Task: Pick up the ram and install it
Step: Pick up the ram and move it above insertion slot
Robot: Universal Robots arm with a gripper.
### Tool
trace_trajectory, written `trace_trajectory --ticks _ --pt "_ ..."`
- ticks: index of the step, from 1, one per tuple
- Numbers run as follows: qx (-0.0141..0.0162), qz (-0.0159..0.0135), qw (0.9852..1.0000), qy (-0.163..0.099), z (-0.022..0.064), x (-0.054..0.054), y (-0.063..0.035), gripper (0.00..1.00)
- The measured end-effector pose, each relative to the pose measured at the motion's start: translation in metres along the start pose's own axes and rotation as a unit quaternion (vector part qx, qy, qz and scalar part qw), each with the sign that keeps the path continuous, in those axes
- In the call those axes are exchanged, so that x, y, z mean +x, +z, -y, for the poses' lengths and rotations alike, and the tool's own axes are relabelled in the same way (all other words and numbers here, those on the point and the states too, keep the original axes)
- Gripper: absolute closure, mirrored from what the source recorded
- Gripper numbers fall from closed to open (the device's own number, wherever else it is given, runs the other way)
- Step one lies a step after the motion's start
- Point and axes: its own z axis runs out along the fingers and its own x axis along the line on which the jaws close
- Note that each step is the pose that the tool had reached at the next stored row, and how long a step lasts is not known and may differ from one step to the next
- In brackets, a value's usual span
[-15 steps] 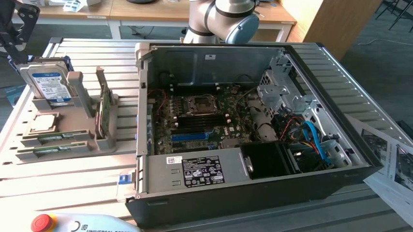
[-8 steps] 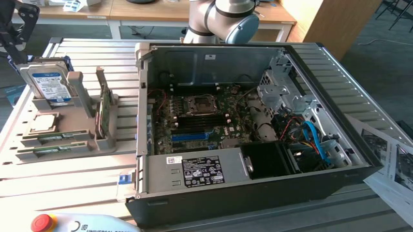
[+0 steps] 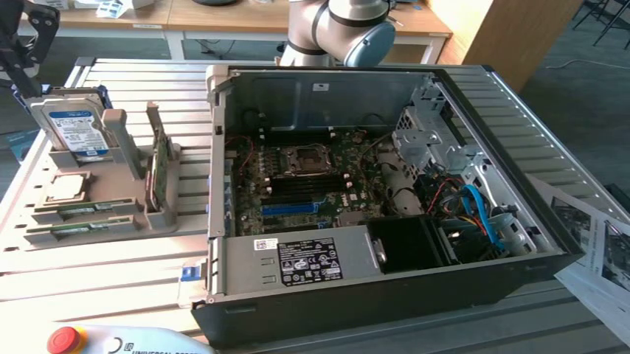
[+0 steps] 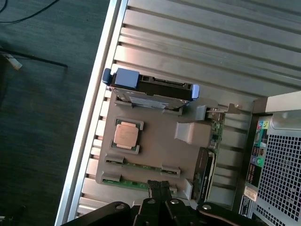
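Gripper (image 4: 159,188) above the grey parts tray (image 4: 160,146), over the edge farthest from the hard drive (image 4: 150,89); jaws pressed together, pinching nothing, seemingly clear of everything below. Nearest beneath: the ram (image 4: 134,183), upright on its long edge in a shallow cradle along that same tray edge, not yet lifted, not yet installed. Just beside, parallel, toward the CPU (image 4: 127,135): a second stick (image 4: 141,165) in a cradle of its own. Held by grey tabs near the ends, probably to leave the long edges bare for a pinch across the thin board. Thin, rigid green laminate, long and narrow; likely stiff in a grip yet easy to chip at the corners. Tray in matt grey plastic, blocky, with a pocket for every part to fix position and stop sliding: hard drive, silver with a blue label, upright on edge between two posts; CPU, square with a dull metal lid, flat in a square recess; expansion card (image 3: 158,173), broader green board, standing on edge along the tray side nearest the case (image 3: 394,299). Underneath, a table (image 3: 128,81) of ribbed pale metal slats. Case in black sheet steel, laid on one side with the panel off, presumably to turn the motherboard (image 3: 295,184) and long black and blue slots upward for reach from above
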Motion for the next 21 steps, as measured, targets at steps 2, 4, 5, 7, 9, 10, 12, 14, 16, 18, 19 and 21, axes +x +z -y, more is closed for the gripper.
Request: trace_trajectory --ticks 2,4,5,7,9,10,12,14,16,18,19,21 --pt "-0.0001 -0.0002 1.0000 -0.005 0.0000 0.0000 0.0000 0.90" --pt "-0.0003 -0.0005 0.9999 -0.011 0.0000 0.0000 0.0000 0.90" --pt "-0.0003 -0.0006 0.9999 -0.013 0.0000 0.0000 0.0000 0.90" --pt "-0.0005 -0.0008 0.9998 -0.019 0.0000 0.0000 0.0000 0.90" --pt "-0.0006 -0.0010 0.9997 -0.024 0.0000 0.0000 0.0000 0.90" --pt "-0.0006 -0.0012 0.9996 -0.027 0.0000 0.0000 0.0000 0.90" --pt "-0.0008 -0.0014 0.9994 -0.033 0.0000 0.0000 0.0000 0.90" --pt "-0.0010 -0.0017 0.9992 -0.040 0.0000 0.0000 0.0000 0.90" --pt "-0.0011 -0.0020 0.9989 -0.046 0.0000 0.0000 0.0000 0.90" --pt "-0.0012 -0.0023 0.9986 -0.052 0.0000 0.0000 0.0000 0.90" --pt "-0.0013 -0.0024 0.9985 -0.055 0.0000 0.0000 0.0000 0.90" --pt "-0.0015 -0.0027 0.9981 -0.062 0.0000 0.0000 0.0000 0.90"
